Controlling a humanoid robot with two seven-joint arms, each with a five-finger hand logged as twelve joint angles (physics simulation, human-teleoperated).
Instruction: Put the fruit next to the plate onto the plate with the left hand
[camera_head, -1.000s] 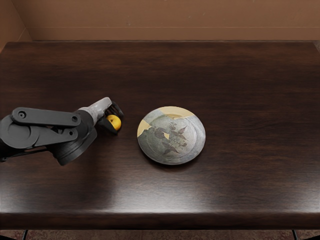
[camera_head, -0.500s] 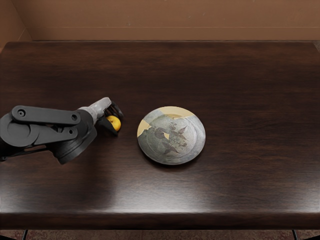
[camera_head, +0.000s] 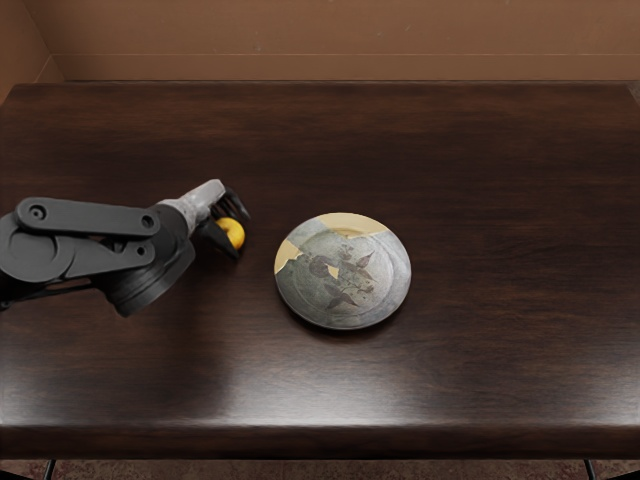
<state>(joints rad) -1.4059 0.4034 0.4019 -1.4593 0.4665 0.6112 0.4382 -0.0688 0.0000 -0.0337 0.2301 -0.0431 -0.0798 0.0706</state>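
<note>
Fruit (camera_head: 234, 233), small and orange-yellow, lies left of frame centre, just left of the plate (camera_head: 392, 262) and apart from it. The dark fingers of the left robot hand (camera_head: 220, 222) are closed around it. The plate's dark markings are not readable as writing. The arm enters from the left edge, forearm near level, wrist angled up-right over the dark surface (camera_head: 450, 150).
</note>
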